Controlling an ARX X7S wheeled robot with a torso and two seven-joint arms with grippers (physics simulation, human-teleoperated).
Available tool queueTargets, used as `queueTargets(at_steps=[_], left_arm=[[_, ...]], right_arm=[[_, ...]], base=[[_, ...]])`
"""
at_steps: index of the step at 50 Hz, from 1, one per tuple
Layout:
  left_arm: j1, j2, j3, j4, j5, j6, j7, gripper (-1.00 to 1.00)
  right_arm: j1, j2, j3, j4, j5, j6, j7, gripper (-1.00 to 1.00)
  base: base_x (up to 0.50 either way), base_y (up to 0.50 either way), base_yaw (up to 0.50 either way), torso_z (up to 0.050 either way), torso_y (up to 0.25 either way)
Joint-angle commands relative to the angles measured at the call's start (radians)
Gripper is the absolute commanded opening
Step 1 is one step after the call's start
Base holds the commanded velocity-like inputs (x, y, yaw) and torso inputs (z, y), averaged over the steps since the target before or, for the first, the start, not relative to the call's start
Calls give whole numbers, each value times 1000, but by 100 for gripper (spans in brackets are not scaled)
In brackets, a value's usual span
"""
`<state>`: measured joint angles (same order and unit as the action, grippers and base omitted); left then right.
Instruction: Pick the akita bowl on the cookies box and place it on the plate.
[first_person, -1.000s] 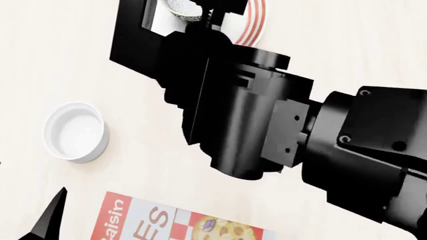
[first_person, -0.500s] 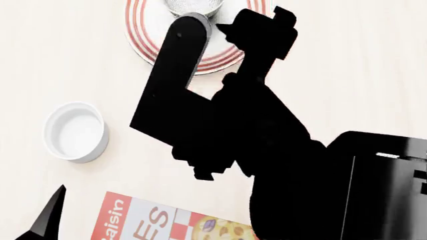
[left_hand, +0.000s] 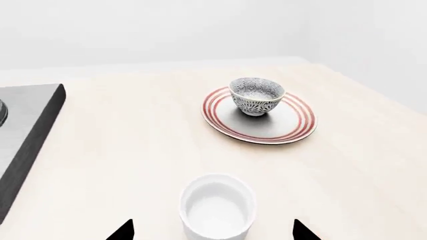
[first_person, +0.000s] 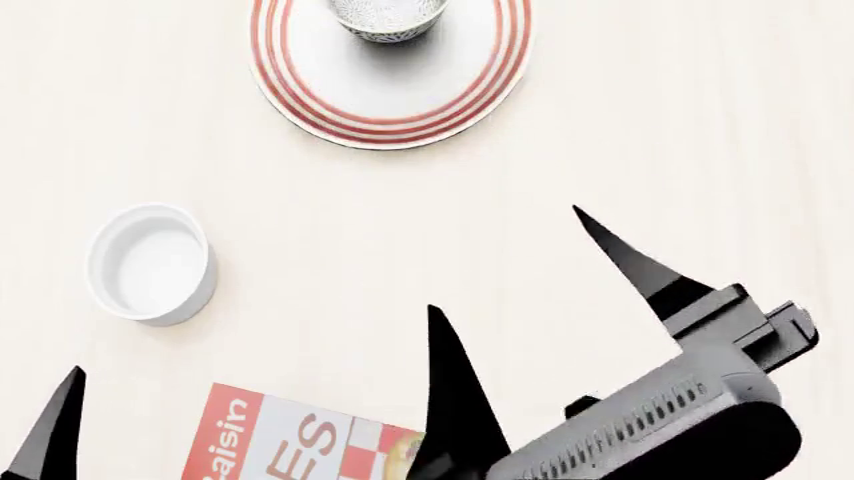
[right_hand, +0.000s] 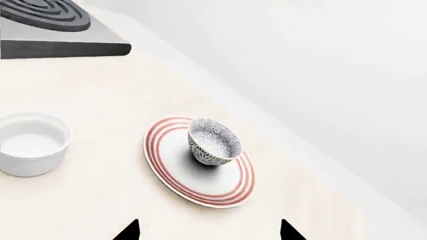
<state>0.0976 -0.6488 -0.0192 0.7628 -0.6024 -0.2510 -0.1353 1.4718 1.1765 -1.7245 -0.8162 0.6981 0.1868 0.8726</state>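
Bowl placement looks done: we see the akita bowl (left_hand: 256, 96) upright on the plate (left_hand: 293, 125), off-centre. Our right claw (first_person: 521, 270) hangs spread apart and empty above the counter (first_person: 694, 120); the left claw (left_hand: 212, 231) likewise. Swinging either arm carelessly could clip the white cup (first_person: 151, 263).

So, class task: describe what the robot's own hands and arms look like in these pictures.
The right hand has two long black fingers tapering to sharp points, mounted on a dark grey body with a row of small ribbed slots along its side. Of the left hand only two similar black pointed fingertips show. No cables or markings are visible.
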Motion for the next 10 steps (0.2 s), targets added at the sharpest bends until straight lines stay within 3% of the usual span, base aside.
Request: queueTargets(at_steps=[1,10], left_arm=[[99,11,-72,49,26,89,-11,100],[187,43,-124,73,69,187,-4,100]], right_arm=[[-236,155,-71,-30,-260,-355,196,100],[-359,237,-141,-79,-516,-452,361,100]], base=[[0,0,0,0,0],[0,0,0,0,0]])
